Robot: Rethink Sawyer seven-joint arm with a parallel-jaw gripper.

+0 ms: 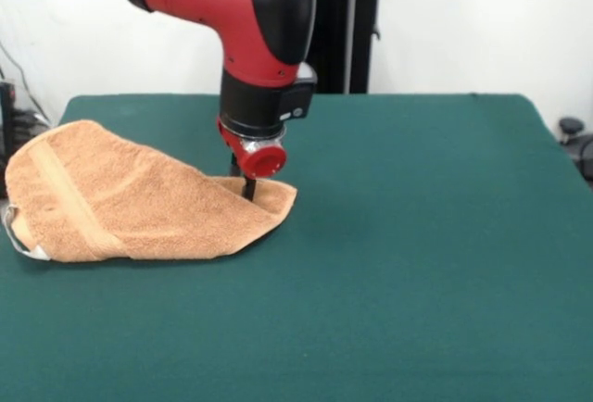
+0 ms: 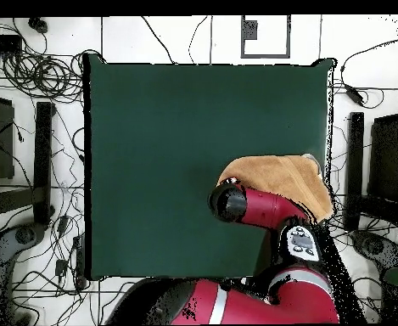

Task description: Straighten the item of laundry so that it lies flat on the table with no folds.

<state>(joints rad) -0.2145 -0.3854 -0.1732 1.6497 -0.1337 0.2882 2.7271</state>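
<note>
The arm's jaws [image 1: 246, 186] press down at the pointed corner of a folded towel [image 1: 130, 200] on the green worktop [image 1: 417, 235]; whether they grip it cannot be told.

no readable text, labels or numbers anywhere

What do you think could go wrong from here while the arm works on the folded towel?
The towel lies at the table's side edge, its white tag near the rim; a pull that way could drag it off. The gripper is down at the towel's pointed corner, and could catch both layers, so the fold might only shift rather than open.
</note>
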